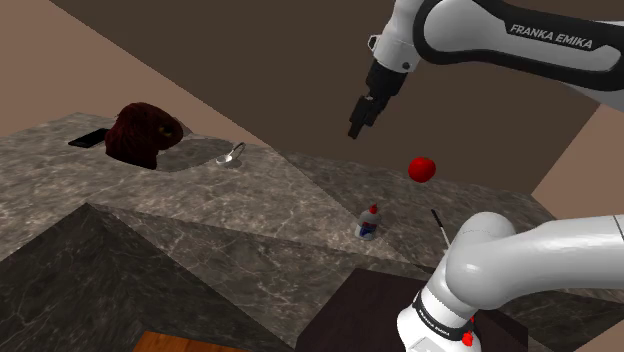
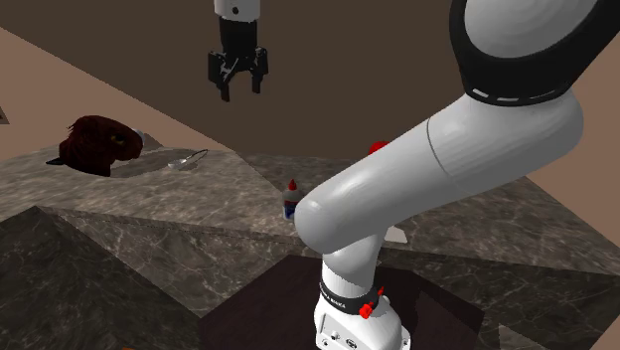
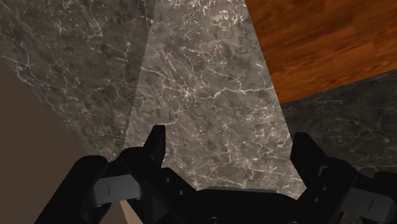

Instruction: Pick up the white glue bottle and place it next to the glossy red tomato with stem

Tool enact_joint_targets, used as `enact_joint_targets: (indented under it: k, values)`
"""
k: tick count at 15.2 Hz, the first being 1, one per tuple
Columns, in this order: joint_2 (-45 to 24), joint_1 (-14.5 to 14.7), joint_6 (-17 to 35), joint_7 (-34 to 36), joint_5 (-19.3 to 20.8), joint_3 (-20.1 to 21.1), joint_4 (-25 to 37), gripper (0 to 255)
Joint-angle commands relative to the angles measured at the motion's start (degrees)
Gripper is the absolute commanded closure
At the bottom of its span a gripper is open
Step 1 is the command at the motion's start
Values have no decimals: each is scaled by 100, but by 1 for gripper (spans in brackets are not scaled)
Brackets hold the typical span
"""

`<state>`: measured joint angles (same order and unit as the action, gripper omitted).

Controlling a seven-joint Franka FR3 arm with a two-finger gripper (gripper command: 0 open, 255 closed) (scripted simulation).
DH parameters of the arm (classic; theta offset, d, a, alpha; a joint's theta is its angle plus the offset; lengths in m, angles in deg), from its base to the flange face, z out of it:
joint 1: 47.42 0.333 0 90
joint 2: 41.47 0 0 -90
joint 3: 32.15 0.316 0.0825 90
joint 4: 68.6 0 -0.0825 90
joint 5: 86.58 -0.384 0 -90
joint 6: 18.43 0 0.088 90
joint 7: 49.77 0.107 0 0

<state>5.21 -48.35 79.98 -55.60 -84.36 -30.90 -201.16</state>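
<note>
A small white glue bottle (image 1: 368,222) with a red tip and a blue-red label stands upright on the dark marble counter (image 1: 230,215). Beyond it on the same counter lies the glossy red tomato (image 1: 422,168). My black gripper (image 1: 358,122) hangs high in the air, up and to the left of both in the shoulder view, holding nothing. In the second exterior view the gripper (image 2: 236,85) is open well above the counter; the bottle (image 2: 291,199) and a sliver of the tomato (image 2: 377,148) peek out beside the white arm. In the wrist view the fingers (image 3: 154,143) stand apart over bare marble.
A dark red furry lump (image 1: 143,133) and a flat black object (image 1: 88,138) sit at the counter's far left, with a metal spoon (image 1: 232,155) beside them. A thin dark stick (image 1: 438,225) lies near the bottle. Wooden floor (image 3: 324,44) lies past the counter edge.
</note>
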Motion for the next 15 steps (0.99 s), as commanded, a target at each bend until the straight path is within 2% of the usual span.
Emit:
enact_joint_targets:
  k: [1,9,15]
  values:
    - [0,0,0,0,0,0,0,0]
    - [-21,333,611,-1011,695,141,-1343,0]
    - [-85,473,1190,-1713,1370,173,-2362,0]
